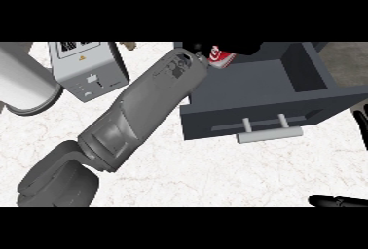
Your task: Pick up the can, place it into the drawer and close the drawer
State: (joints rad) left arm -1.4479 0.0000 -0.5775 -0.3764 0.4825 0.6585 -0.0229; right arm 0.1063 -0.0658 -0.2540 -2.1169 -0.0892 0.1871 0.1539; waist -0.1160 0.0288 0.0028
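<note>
Counter [215, 170]: pale marbled top; it bore everything listed below.
Left forearm [137, 112]: grey, and ran from the lower left corner up to the drawer's rear left corner.
Drawer [208, 119]: dark grey and pulled open, with the inside floor showing bare over most of its area.
White cylinder [25, 82]: stood at the left edge, well apart from the drawer.
Grey appliance [86, 68]: boxy, with a label on top; it sat between the cylinder and the forearm.
Drawer handle [269, 131]: a pale bar on two posts on the drawer front, and nothing touched it.
Left hand [195, 47]: black and partly cut off at the top of the view. Its fingers were curled round the can, with dark parts showing on both sides of it.
Right hand [338, 200]: rested at the lower right edge. The parts in view looked straight and apart and held nothing.
Can [221, 56]: red and white, held at the drawer's rear left corner. Whether it touched the drawer floor could not be told.
Can, handling (judged): probably light, with a stiff but thin wall and a smooth side that could slip. It could dent if squeezed hard.
Can, hold point (judged): round the side at mid height, leaving the base free to set down flat.
</note>
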